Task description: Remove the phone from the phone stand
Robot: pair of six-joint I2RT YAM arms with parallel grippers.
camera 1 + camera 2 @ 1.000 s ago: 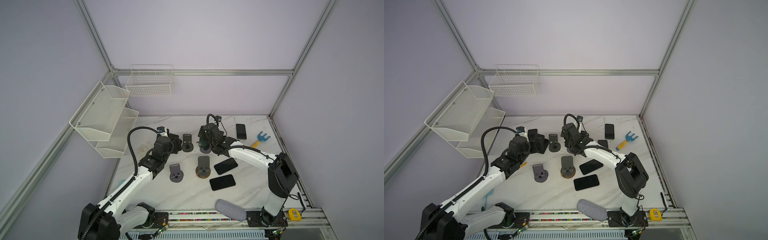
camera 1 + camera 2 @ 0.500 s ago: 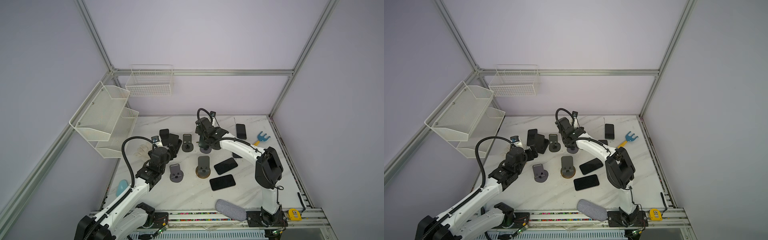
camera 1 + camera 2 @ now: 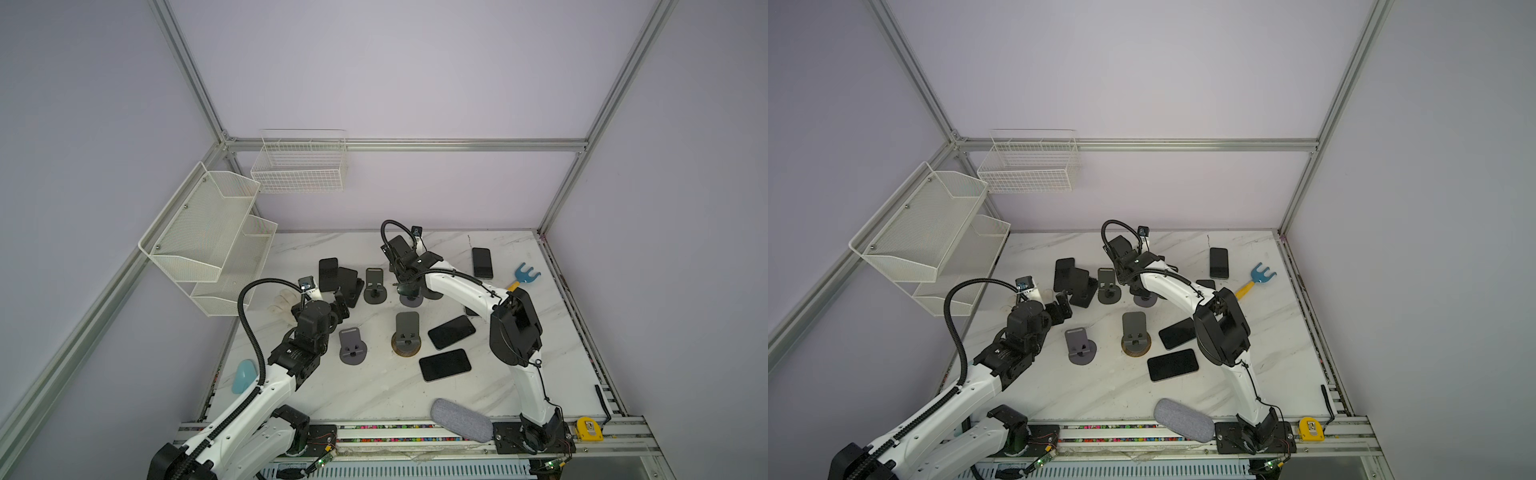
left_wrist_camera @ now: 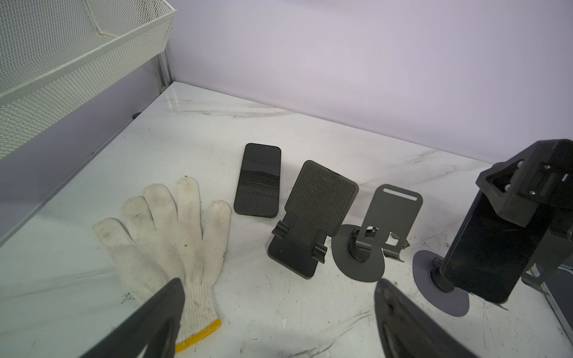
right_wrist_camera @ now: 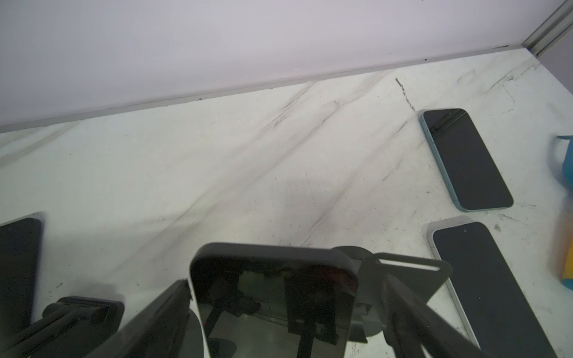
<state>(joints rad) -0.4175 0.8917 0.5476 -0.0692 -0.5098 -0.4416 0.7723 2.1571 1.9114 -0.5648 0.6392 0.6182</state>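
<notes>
**Ana:** Where is the phone sitting?

**Ben:** The phone (image 5: 273, 294) is leaning upright on the phone stand (image 4: 440, 288). That is in the back half of the bench (image 3: 374, 395), roughly midway between its left and right edges. In the left wrist view its lower end is sitting low over the stand's round base.

**Ana:** Is the right gripper gripping it?

**Ben:** The right gripper (image 5: 285, 283) is straddling the phone's upper part from above, with its fingers (image 5: 161, 313) spread wide. One finger is lying right along the phone's side edge, though whether it is touching cannot be told. The other is standing clear of the phone, in front of the slotted back plate of a neighbouring stand (image 5: 406, 272).

**Ana:** And the other arm?

**Ben:** The left gripper (image 4: 279, 283) is hovering over the bench nearer the left edge. Its fingers (image 4: 167, 310) are spread apart and are holding nothing.

**Ana:** What is lying around it?

**Ben:** A white glove (image 4: 167, 235) is lying flat, palm down, toward the left edge. Just beside the glove's fingertips a dark phone (image 4: 259, 179) is lying flat on the bench. Next to that phone a mesh-faced stand (image 4: 319, 198) and a slotted stand (image 4: 387, 217) are standing side by side, both without phones.
</notes>
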